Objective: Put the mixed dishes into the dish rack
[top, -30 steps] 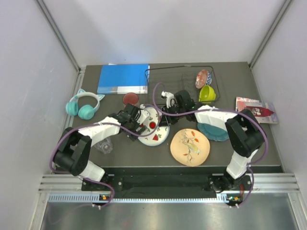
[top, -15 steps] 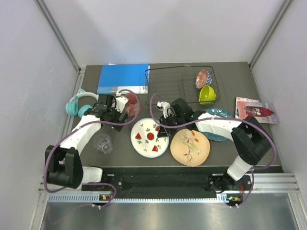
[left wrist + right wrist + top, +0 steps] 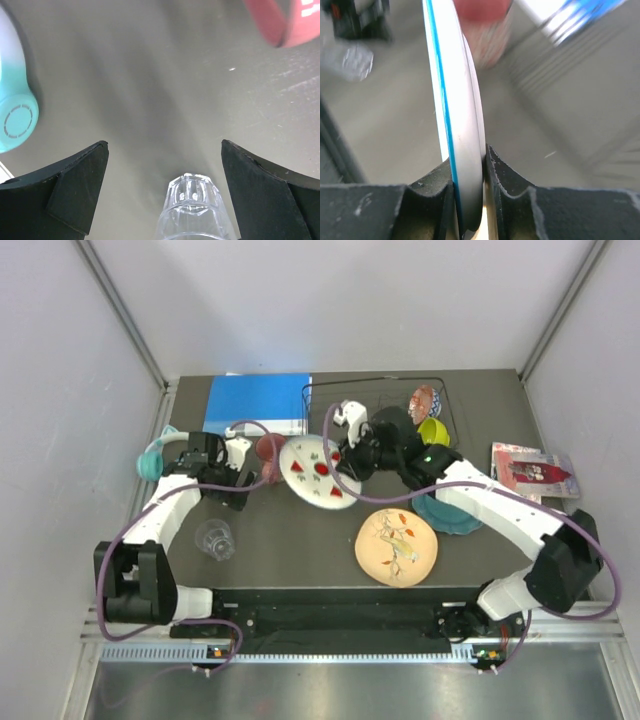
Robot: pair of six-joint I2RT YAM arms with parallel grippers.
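- White plate with red-and-green marks [image 3: 318, 472] hangs off the table, tilted, just beside the near-left corner of the dish rack [image 3: 330, 390].
- The right gripper [image 3: 468, 165] is clamped on its rim, and the wrist view shows the plate edge-on between the two pads. An edge pinch like this probably lets the plate go down upright between the wires rather than flat.
- The red patterned bowl [image 3: 425, 400] and lime bowl [image 3: 433, 432] sit at the rack's right end, so the left part looks free for plates.
- The left gripper [image 3: 164, 145] hangs with its fingers wide apart and holds nothing. The clear glass [image 3: 192, 210] stands between them at the bottom of its wrist view, which suggests that arm is lining up for the glass.
- The red mug [image 3: 270, 448] stands just left of the lifted plate, close enough that a careless swing could catch it.
- The peach plate [image 3: 397, 545] and teal scalloped plate [image 3: 450, 512] lie flat on the table nearer the arms, not yet loaded.
- The teal cat-ear headphones [image 3: 160, 455] and blue book [image 3: 258, 403] lie to the left and are no part of the load.
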